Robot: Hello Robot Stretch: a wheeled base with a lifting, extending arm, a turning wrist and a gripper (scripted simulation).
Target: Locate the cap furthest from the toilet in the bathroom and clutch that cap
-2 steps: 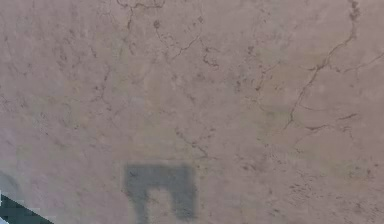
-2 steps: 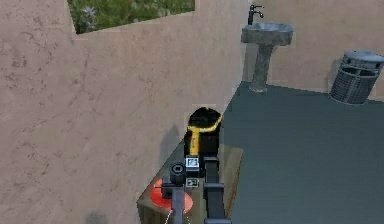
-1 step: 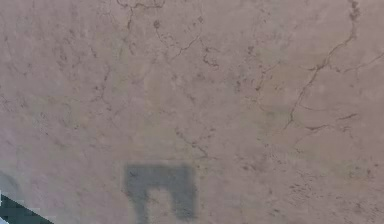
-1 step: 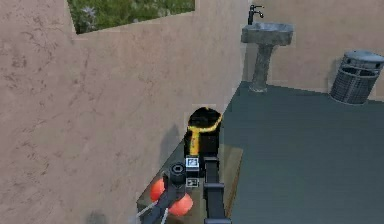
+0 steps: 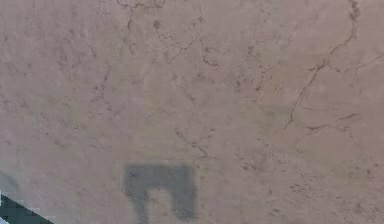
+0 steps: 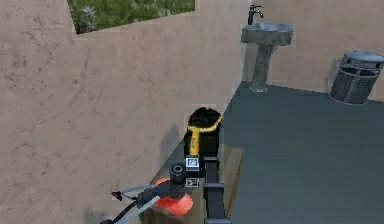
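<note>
Two cap-like things: a yellow-and-black one [image 6: 205, 128] sits on the low wooden stand [image 6: 233, 165], and a red-orange blob [image 6: 172, 196] lies nearer the bottom edge
Gripper [image 6: 125, 201]: right at the red-orange blob, fingers pointing toward the arm side view's left; cannot tell whether it holds anything (the blob sits right behind it)
Key relation: the yellow-and-black thing lies farther out along the arm [image 6: 213, 195], past the white marker squares, so I'd judge a reach outward
Arm side view adds: sink [image 6: 265, 38] and bin [image 6: 356, 76], well apart
Forward view adds: marbled wall [image 5: 200, 90] close ahead
</note>
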